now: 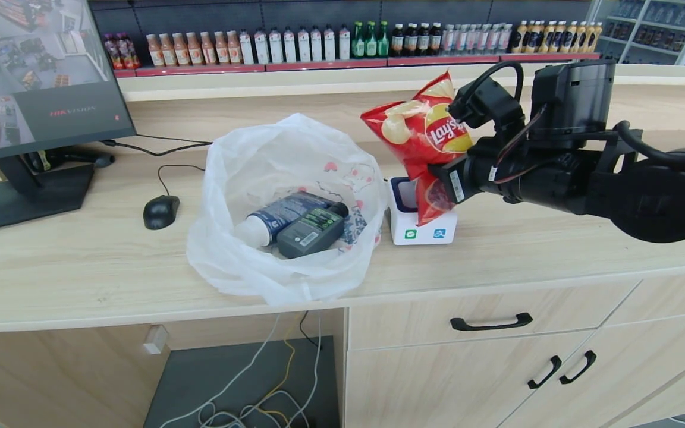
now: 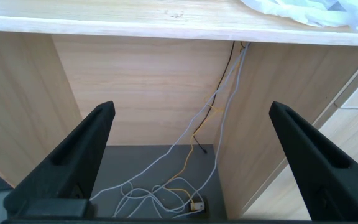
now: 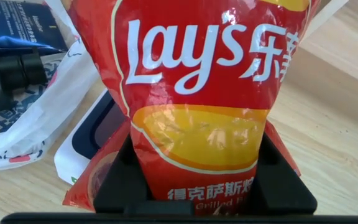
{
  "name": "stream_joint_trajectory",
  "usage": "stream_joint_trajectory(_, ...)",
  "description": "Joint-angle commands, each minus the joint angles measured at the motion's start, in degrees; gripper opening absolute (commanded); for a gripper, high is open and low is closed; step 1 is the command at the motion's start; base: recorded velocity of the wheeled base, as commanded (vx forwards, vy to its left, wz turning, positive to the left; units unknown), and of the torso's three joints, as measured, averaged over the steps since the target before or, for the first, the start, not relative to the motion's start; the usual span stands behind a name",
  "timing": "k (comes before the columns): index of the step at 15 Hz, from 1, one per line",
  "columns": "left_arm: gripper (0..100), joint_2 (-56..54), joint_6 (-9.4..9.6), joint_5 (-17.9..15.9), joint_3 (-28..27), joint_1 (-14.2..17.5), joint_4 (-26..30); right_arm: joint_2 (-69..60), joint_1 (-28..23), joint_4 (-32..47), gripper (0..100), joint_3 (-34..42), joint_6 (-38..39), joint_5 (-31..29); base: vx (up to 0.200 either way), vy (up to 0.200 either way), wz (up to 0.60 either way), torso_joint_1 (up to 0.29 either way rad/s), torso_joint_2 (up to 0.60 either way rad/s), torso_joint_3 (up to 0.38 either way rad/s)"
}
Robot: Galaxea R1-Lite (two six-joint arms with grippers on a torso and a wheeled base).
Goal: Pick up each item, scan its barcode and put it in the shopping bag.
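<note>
Our right pincer pinches a red bag of crisps, held upright just above the white barcode scanner on the worktop. We judge the scanning step is in hand. Next, the crisps must go left and drop into the open shopping bag beside the scanner. Our left pincer hangs spread in front of the worktop.

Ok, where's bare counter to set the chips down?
Bare counter lies right of the scanner, and left of the shopping bag, in front of the mouse. Crowded where bag meets scanner, chips held above.
</note>
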Motion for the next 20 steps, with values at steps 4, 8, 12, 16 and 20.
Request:
stream_joint_trajectory(4,100,0.0,-0.01,0.0,0.0,-0.1,0.0,-0.4,0.1,0.0,0,0.3,-0.1,0.0,0.000,0.000,0.00,0.000,0.00,0.000)
stream_joint_trajectory(8,100,0.0,-0.01,0.0,0.0,0.0,0.0,-0.8,0.0,-0.1,0,1.5,-0.1,0.0,0.000,0.000,0.00,0.000,0.00,0.000)
stream_joint_trajectory(12,100,0.0,-0.01,0.0,0.0,0.0,0.0,-1.5,0.2,-0.6,0,2.8,0.3,0.0,0.000,0.000,0.00,0.000,0.00,0.000)
stream_joint_trajectory(16,100,0.0,-0.01,0.0,0.0,0.0,0.0,-2.2,0.4,-5.6,0,4.7,1.2,0.3,0.000,0.000,0.00,0.000,0.00,0.000)
stream_joint_trajectory(20,100,0.0,-0.01,0.0,0.0,0.0,0.0,-4.6,0.4,-16.9,0,12.7,4.2,5.5,0.000,0.000,0.00,0.000,0.00,0.000)
